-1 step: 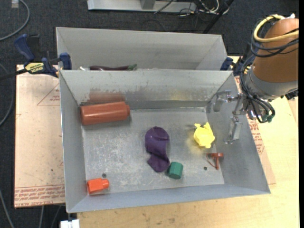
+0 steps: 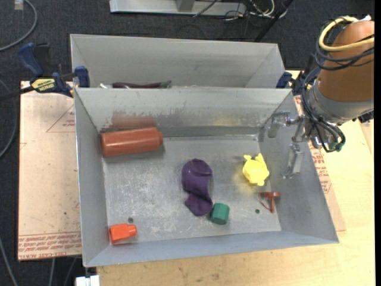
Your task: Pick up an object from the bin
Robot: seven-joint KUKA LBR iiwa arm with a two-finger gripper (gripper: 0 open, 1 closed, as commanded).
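Grey metal bin (image 2: pixel 178 109) with sloped walls; its floor is scuffed and scratched, and the back wall is streaked with dull marks. Dark carpet (image 2: pixel 47 16) lies around and behind the bin, and loose cables (image 2: pixel 262 2) trail across it at the top of the view.

The arm (image 2: pixel 345 70) comes in from the right, its wrist under an orange cover and wrapped in black cabling. The gripper (image 2: pixel 292 162) hangs low over the bin's right slanted wall, near where that wall meets the floor. Whether the gripper is released or clenched cannot be told from this angle.

Nearest thing: a yellow lump (image 2: pixel 256 170), soft-looking and irregular, on the floor in the right half of the bin, just left of the gripper and apart from it. A small red piece (image 2: pixel 271 199) lies just below and to the right of the yellow lump, near the foot of the right wall.

The rest lie spread out singly. A purple crumpled soft thing (image 2: pixel 197 186) sits mid-floor, with a small green cylinder (image 2: pixel 219 213) touching or just beside its lower end. A reddish-brown cylinder (image 2: pixel 131 142) lies on its side against the back-left corner. A small orange block (image 2: pixel 122 233) sits in the front-left corner, well apart from the gripper
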